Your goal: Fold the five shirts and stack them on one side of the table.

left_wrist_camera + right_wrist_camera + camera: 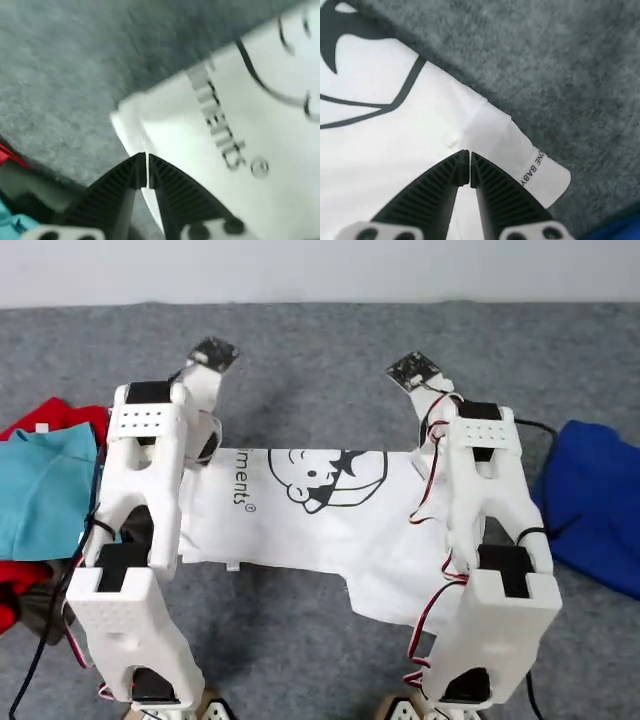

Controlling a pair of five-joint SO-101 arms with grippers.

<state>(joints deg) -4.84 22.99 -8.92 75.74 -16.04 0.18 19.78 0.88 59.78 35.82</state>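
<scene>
A white shirt (300, 525) with a black print lies spread on the grey felt table (330, 360), between my two arms. My left gripper (146, 161) is shut on the shirt's (240, 100) left far corner, where the cloth rises in a fold into the fingertips. Near the sleeve hem, my right gripper (470, 160) is shut on the shirt's (395, 150) right far edge. The far edge runs straight between the two grippers. The near edge sags unevenly toward the right arm's base.
A pile of shirts sits at the table's left edge: a teal one (40, 490) on top of a red one (60, 418), with dark cloth (45, 605) beneath. A blue shirt (595, 500) lies at the right edge. Bare felt stretches behind the arms.
</scene>
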